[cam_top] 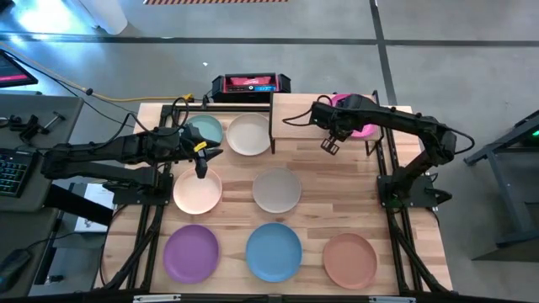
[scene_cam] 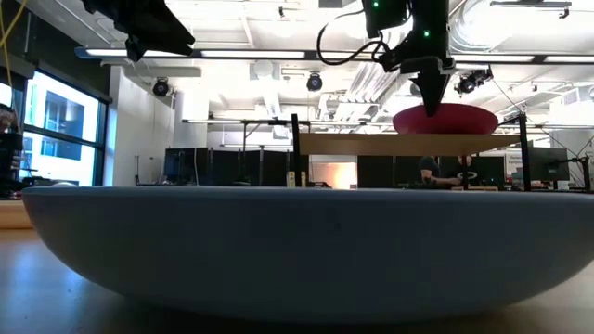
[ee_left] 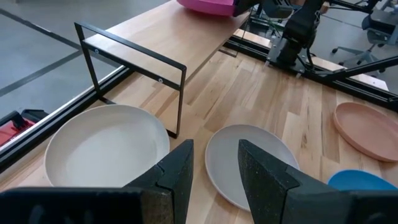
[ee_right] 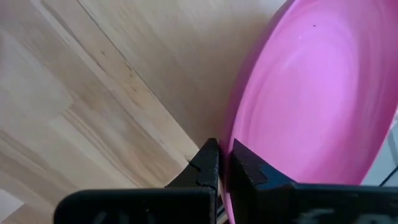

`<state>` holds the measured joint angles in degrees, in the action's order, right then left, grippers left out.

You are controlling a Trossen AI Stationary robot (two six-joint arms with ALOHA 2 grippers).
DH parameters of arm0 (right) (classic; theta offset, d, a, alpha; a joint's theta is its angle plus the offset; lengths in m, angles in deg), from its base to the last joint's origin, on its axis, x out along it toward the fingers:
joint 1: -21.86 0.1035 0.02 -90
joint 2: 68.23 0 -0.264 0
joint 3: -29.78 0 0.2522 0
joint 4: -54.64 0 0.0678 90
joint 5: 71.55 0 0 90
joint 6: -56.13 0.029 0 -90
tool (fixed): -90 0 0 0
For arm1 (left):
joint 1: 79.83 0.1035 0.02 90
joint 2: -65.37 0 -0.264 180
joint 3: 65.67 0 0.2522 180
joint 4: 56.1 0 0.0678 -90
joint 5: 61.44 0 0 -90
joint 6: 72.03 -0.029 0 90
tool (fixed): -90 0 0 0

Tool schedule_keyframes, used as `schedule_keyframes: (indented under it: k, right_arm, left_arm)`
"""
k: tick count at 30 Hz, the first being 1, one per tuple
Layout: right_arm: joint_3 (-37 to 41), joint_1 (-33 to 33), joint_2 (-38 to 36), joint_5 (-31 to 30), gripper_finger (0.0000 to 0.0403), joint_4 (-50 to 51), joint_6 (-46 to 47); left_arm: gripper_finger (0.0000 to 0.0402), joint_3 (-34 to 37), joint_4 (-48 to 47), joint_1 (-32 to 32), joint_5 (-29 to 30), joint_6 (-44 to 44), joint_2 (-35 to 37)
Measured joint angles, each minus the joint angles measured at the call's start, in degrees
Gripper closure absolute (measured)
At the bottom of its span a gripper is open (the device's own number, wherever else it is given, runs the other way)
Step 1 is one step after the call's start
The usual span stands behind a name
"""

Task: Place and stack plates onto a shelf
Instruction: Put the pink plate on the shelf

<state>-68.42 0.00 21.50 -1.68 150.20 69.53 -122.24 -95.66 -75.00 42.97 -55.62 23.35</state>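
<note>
The magenta plate (cam_top: 363, 129) sits on the right part of the shelf (cam_top: 296, 118), a light-wood board on black legs at the table's far edge. My right gripper (ee_right: 225, 167) is over the shelf, shut on that plate's rim; the low view shows it (scene_cam: 432, 104) pointing down onto the plate (scene_cam: 464, 119). My left gripper (ee_left: 214, 169) is open and holds nothing. It hovers above the table (cam_top: 200, 165) between the teal plate (cam_top: 208, 130) and the peach plate (cam_top: 197, 192). The cream plate (ee_left: 102, 146) and the grey plate (ee_left: 249, 165) lie flat ahead of it. My right gripper pinches the magenta plate's rim (ee_right: 231, 134) between its two fingers, on the side of the plate toward the table's left. The fingers (scene_cam: 431, 93) come from above, pointing down. The plate lies about level, and its underside seems to rest on the shelf board (scene_cam: 408, 144).
On the tabletop lie the purple plate (cam_top: 191, 252), the blue plate (cam_top: 274, 252) and the terracotta plate (cam_top: 349, 260) in the near row. The blue plate (scene_cam: 297, 250) fills the foreground of the low view. The shelf's left half is bare wood (ee_left: 168, 34).
</note>
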Motion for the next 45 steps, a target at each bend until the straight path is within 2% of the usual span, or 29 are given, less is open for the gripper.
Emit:
schedule_keyframes:
  k: [6, 30, 33, 40, 45]
  right_arm:
    - [0.00, -1.05, 0.00, 2.18, 0.0403, 0.02, -0.43]
    - [0.00, -1.04, 0.02, 2.55, 0.0402, 0.80, 1.10]
    - [-0.01, -1.04, 0.02, 2.63, 0.0389, 1.55, 1.44]
    - [-0.02, -1.93, 0.02, 1.13, 0.0330, 1.60, 3.05]
    - [-0.02, -2.54, 0.02, 1.08, 0.0318, 1.57, 3.07]
  left_arm:
    - [0.0284, 0.00, 0.00, -0.01, -0.02, 0.02, 0.00]
    - [0.0284, 0.00, 0.00, 0.00, -0.13, 0.04, 0.00]
    - [0.0284, 0.00, 0.00, 0.01, -0.13, 0.01, 0.00]
    - [0.0284, 0.02, -0.02, -0.01, -0.15, 0.00, 0.00]
    - [0.0284, 0.00, -0.04, 0.00, -0.15, 0.00, 0.00]
